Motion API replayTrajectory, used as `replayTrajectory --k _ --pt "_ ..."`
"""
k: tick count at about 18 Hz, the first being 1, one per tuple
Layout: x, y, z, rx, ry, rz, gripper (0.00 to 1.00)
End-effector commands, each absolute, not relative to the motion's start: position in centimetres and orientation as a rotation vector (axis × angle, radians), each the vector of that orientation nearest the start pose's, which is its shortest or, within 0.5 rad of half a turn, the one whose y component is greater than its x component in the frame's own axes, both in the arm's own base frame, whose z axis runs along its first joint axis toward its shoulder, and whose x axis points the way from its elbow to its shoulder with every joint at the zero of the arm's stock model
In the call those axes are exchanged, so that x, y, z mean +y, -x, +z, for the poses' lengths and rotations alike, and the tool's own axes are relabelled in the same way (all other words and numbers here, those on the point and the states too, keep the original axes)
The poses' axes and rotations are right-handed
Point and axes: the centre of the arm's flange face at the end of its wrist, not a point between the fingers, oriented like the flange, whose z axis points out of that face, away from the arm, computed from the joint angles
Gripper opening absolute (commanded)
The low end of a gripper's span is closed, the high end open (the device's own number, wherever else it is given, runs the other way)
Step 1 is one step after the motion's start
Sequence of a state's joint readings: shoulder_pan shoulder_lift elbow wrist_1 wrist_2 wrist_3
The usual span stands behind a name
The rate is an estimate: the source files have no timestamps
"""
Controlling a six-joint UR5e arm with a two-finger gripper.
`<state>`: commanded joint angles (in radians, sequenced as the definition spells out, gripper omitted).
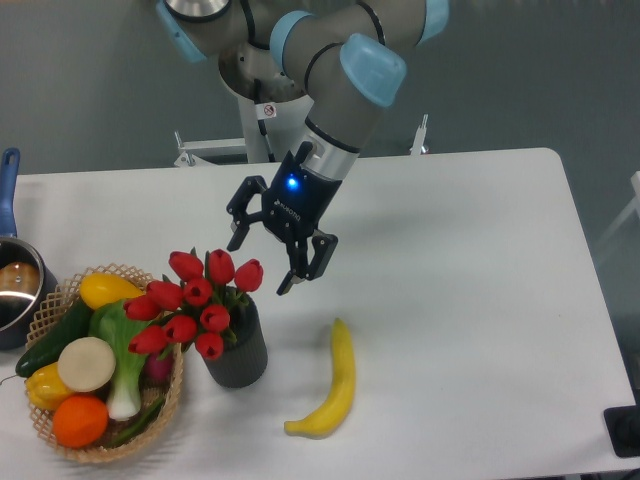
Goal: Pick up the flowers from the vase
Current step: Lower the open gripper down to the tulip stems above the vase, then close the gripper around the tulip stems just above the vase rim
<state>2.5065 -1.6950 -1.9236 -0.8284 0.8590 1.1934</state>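
At the far left edge a pot sits beside a wicker basket of produce. Just right of the basket, the flowers stand in the vase near the front of the desk. Above and right of the buds hangs the tool, fingers spread apart, holding nothing. The bunch looks light, soft and easily crushed; a grip low on the tied stems, below the buds, seems safest. A banana lies right of the vase.
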Motion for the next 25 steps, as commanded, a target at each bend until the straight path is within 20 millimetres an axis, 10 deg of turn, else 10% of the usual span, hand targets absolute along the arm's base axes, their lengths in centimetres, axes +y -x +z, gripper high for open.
replayTrajectory --k 25 --pt "50.5 28.1 34.6 0.299 2.351 -0.296 1.00"
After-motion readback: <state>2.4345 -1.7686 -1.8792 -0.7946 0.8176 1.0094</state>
